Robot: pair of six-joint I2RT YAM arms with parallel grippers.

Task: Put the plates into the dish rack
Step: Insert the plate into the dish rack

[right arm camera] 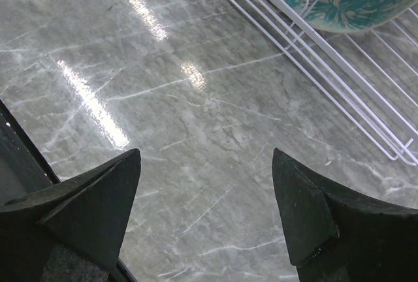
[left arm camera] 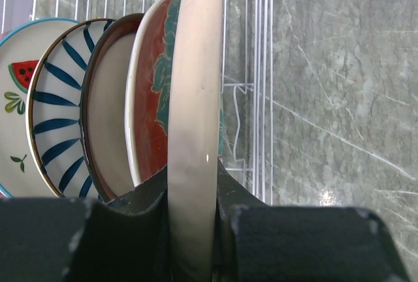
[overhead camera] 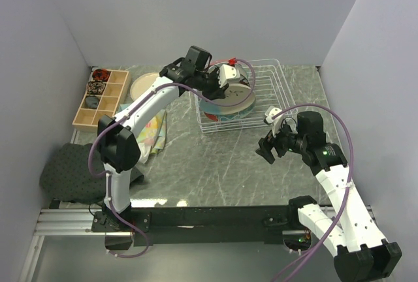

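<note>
The bench is glossy grey stone with white veins. Toward its far edge sits the dish rack, a rectangular basket of thin white wire. Round glazed plates stand on edge in a row inside it: watermelon-print plate, navy-striped plate, dark-rimmed taupe plate, red floral plate and smooth cream plate. The left tool pinches the cream plate's rim. The right tool hangs over bare bench beside the rack's near side, its wedge-shaped black fingers spread and holding nothing.

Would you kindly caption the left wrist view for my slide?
Left hand holds a cream plate edge-on beside other plates in the rack.
</note>
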